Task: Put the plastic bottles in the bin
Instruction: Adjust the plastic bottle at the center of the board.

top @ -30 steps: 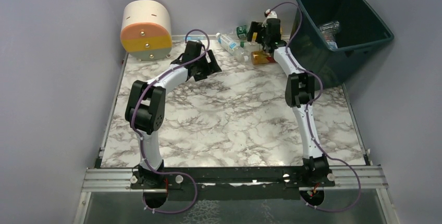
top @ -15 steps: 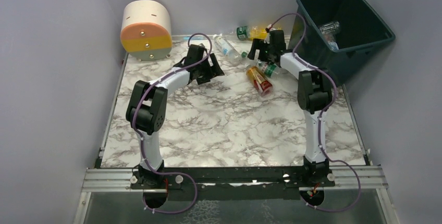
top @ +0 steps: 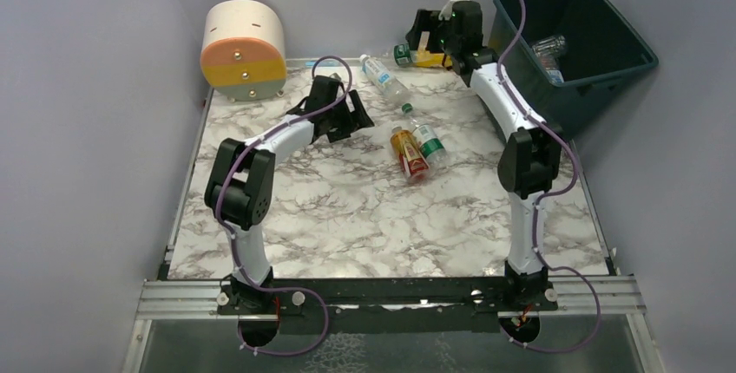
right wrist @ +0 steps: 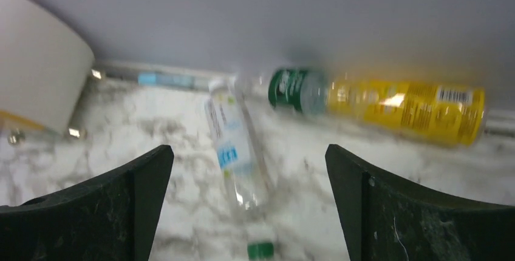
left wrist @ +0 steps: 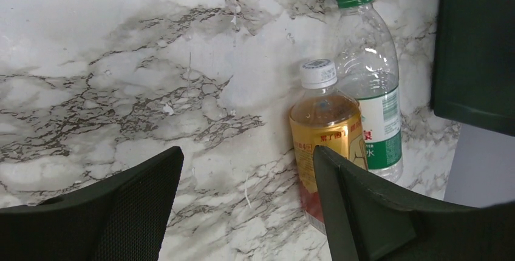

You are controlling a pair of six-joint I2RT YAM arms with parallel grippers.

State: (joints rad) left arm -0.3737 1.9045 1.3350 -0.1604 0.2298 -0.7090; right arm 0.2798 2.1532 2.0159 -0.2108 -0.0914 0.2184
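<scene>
Plastic bottles (top: 406, 149): one clear unit (top: 547, 46) lies inside bin (top: 607, 73); tea bottle (left wrist: 328, 133) & green-cap bottle (left wrist: 370, 91) lie touching, mid-desk (top: 330, 208); blue-label bottle (right wrist: 234, 152) & yellow bottle (right wrist: 419, 109) near far wall. Left end effector (left wrist: 243, 176) released, empty, facing the pair; right end effector (right wrist: 249, 158) released, empty, over far-wall bottles. Step judged: approach to pick; next req. descent astride one bottle, then clench.
</scene>
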